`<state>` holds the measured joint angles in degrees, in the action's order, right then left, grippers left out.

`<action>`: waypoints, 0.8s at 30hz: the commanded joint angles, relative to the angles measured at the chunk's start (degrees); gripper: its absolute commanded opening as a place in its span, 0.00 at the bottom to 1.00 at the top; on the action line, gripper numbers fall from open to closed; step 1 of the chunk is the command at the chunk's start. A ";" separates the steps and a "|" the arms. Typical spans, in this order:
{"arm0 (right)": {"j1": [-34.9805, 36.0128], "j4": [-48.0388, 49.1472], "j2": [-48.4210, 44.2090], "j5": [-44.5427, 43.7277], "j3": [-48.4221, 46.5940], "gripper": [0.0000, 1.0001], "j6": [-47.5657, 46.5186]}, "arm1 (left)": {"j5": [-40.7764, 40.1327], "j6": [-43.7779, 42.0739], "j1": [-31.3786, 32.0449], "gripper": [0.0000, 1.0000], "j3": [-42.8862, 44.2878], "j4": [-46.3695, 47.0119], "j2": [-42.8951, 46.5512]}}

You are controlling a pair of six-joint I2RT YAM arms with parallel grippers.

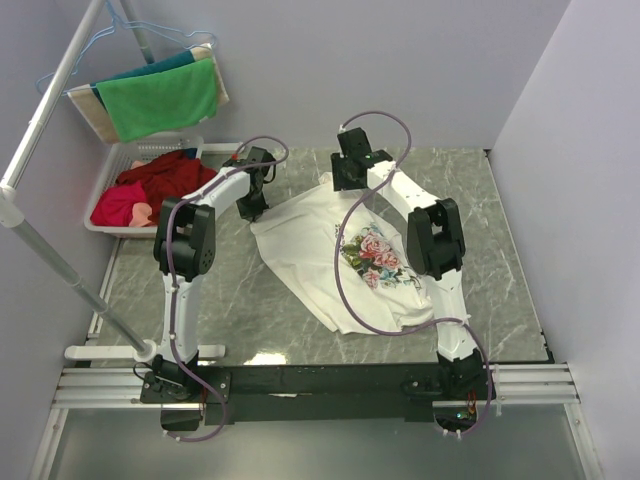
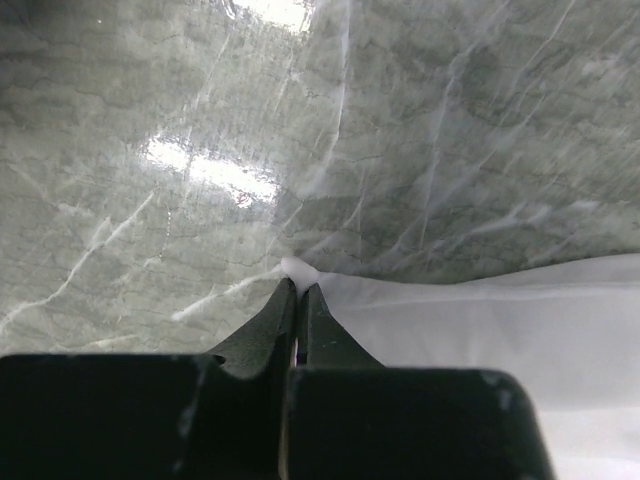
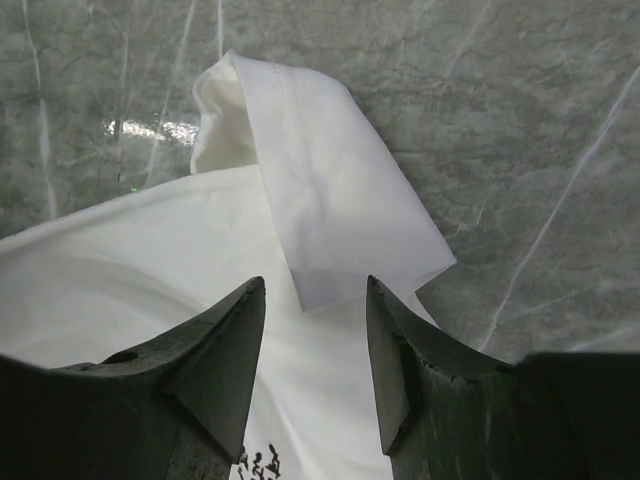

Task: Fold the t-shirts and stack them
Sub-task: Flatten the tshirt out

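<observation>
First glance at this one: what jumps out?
A white t-shirt with a rose print lies rumpled across the middle of the marble table. The left gripper is pinched shut on its edge, while the right gripper hangs open over a folded-back sleeve. A basket of red clothes sits far left.

Grey marble table (image 1: pixel 240 310) carries white floral t-shirt (image 1: pixel 300 250), spread rumpled

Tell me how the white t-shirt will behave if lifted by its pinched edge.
The t-shirt will probably hang limp: it lies wrinkled and a hemmed flap lies folded over itself. It looks thin and light, so the small pinch of hem in the left gripper may hold. It would likely drag easily across the glossy table.
</observation>
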<state>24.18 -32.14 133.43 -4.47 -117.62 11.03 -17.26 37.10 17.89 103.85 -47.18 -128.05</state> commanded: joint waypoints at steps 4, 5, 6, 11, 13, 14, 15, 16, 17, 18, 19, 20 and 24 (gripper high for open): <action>0.51 0.15 -0.01 -2.03 1.70 0.49 0.57 | 0.91 0.60 0.22 0.01 -0.76 0.77 4.30; 0.34 -0.03 0.25 -1.95 1.52 0.49 0.49 | 1.08 0.69 0.22 0.01 -1.11 0.86 4.47; 0.25 -0.03 0.60 -1.77 1.26 0.49 0.66 | 1.08 0.69 0.22 0.01 -1.28 0.95 4.65; 0.16 -0.12 2.45 -1.59 -1.03 0.46 0.84 | 0.73 0.60 0.22 0.01 -1.64 0.77 5.18; 0.07 0.41 2.98 -1.07 -1.73 0.45 0.75 | 0.73 0.52 0.22 0.01 -1.90 0.95 5.44; -0.01 0.76 3.07 -0.89 -1.91 0.45 0.75 | 0.73 0.52 0.22 0.01 -1.81 0.86 5.44; -0.10 0.85 3.42 -0.72 -3.04 0.45 0.84 | 0.82 0.52 0.22 0.01 -1.64 0.77 5.35; -0.19 0.33 4.38 -0.72 -3.83 0.45 0.93 | 0.82 0.52 0.22 0.01 -1.46 0.51 5.18; -0.19 0.24 4.91 -0.89 -4.45 0.45 1.01 | 0.82 0.52 0.22 0.01 -1.11 0.51 5.09; -0.36 0.24 5.00 -1.24 -5.24 0.45 0.93 | 0.65 0.43 0.22 0.01 -0.85 0.33 5.00; -0.37 0.58 5.18 -1.59 -5.33 0.44 1.10 | 0.56 0.34 0.22 0.01 -0.76 0.33 5.09; -0.28 0.85 5.09 -1.86 -5.25 0.44 1.10 | 0.56 0.25 0.22 0.01 -0.93 0.33 5.18; -0.28 1.20 4.39 -2.82 -5.42 0.43 1.01 | -0.23 -0.10 0.22 0.01 -1.46 0.33 5.44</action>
<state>24.08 -32.53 138.78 -5.61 -120.46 11.70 -16.78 37.10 17.89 102.39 -46.81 -126.02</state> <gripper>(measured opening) 0.440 0.024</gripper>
